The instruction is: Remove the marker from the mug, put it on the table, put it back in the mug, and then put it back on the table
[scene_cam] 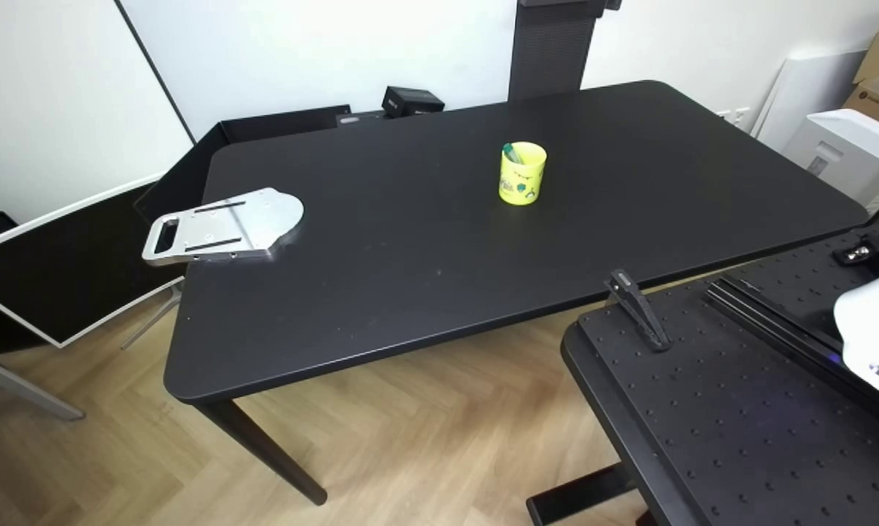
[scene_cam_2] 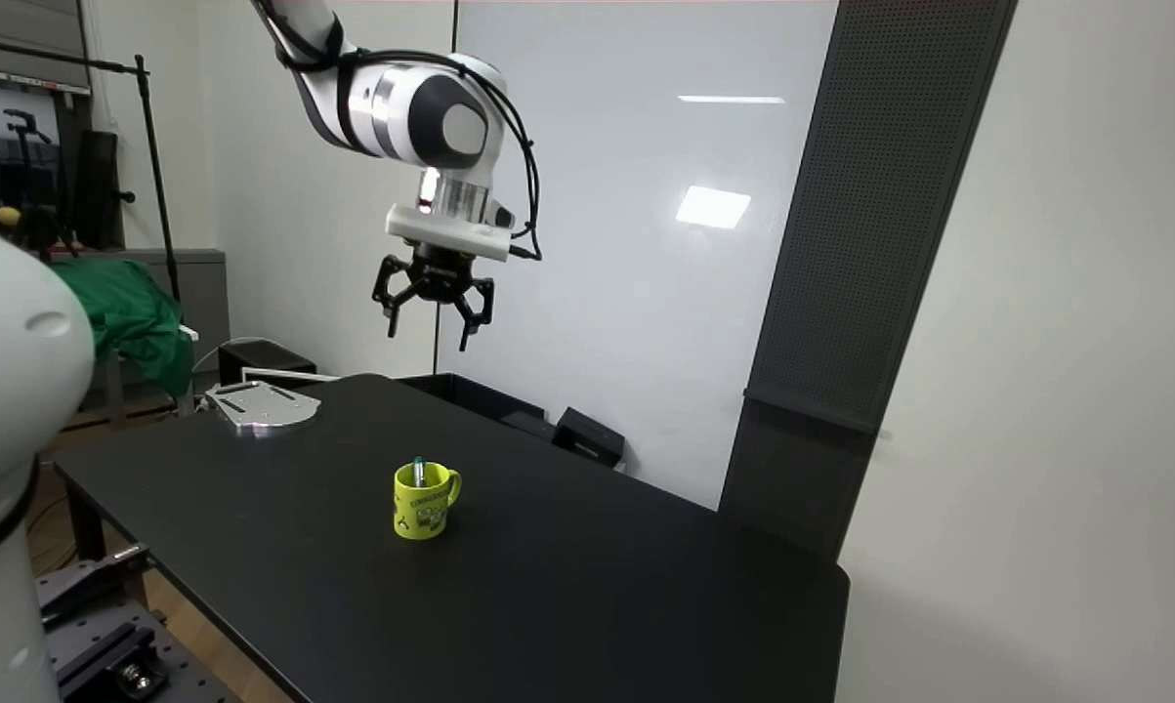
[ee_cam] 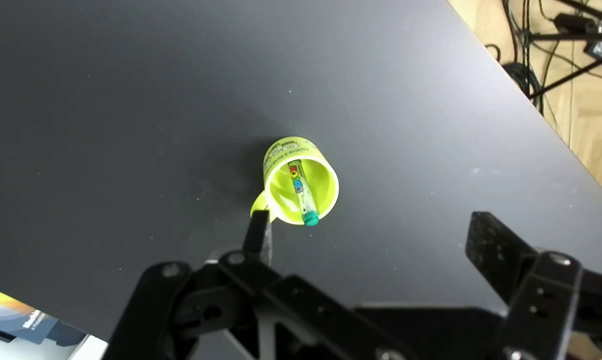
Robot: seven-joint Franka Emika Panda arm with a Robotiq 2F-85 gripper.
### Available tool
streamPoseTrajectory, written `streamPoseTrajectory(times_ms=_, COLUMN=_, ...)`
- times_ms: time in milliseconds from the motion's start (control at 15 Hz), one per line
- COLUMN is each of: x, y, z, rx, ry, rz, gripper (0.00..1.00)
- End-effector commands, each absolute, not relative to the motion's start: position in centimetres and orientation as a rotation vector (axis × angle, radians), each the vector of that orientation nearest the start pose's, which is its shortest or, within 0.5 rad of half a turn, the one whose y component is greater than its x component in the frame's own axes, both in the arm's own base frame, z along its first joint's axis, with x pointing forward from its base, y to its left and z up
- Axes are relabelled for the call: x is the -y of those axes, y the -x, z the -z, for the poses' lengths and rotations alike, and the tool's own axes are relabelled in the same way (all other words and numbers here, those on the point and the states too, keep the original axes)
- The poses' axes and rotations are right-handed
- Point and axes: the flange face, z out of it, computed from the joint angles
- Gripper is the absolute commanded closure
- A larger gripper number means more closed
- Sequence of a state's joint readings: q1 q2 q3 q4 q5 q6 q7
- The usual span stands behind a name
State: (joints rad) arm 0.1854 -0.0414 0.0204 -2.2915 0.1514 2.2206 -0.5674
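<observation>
Hangs with gripper (scene_cam_2: 428, 342) spread wide, left of centre in an exterior view. Shows marker (ee_cam: 303, 192) leaning in mug (ee_cam: 325, 185), centre of wrist view, table (ee_cam: 406, 100) edge at right. Leaves room between mug and silver plate (scene_cam: 223, 225), left, in an exterior view.

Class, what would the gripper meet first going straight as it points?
Pointing down, the gripper would likely meet the yellow-green mug or the black tabletop beside it; depth is too unclear to choose.
</observation>
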Motion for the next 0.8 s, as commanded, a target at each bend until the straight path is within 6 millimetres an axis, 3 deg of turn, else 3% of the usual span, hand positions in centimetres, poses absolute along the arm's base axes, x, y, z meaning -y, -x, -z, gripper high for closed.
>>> streamPoseTrajectory(times_ms=0, x=-12.5, y=-53.4, z=-34.0, rx=1.196, ry=2.853, rz=-0.132, gripper=0.00)
streamPoseTrajectory(times_ms=267, x=-15.9, y=-56.6, z=-31.6, rx=1.421, ry=2.816, rz=-0.119, gripper=0.00)
streamPoseTrajectory(times_ms=533, x=-20.3, y=-58.2, z=-29.9, rx=1.581, ry=2.757, rz=-0.077, gripper=0.00)
streamPoseTrajectory(times_ms=600, x=-18.8, y=-56.8, z=-30.2, rx=1.518, ry=2.778, rz=-0.094, gripper=0.00)
streamPoseTrajectory(times_ms=733, x=-19.6, y=-56.8, z=-29.4, rx=1.533, ry=2.762, rz=-0.103, gripper=0.00)
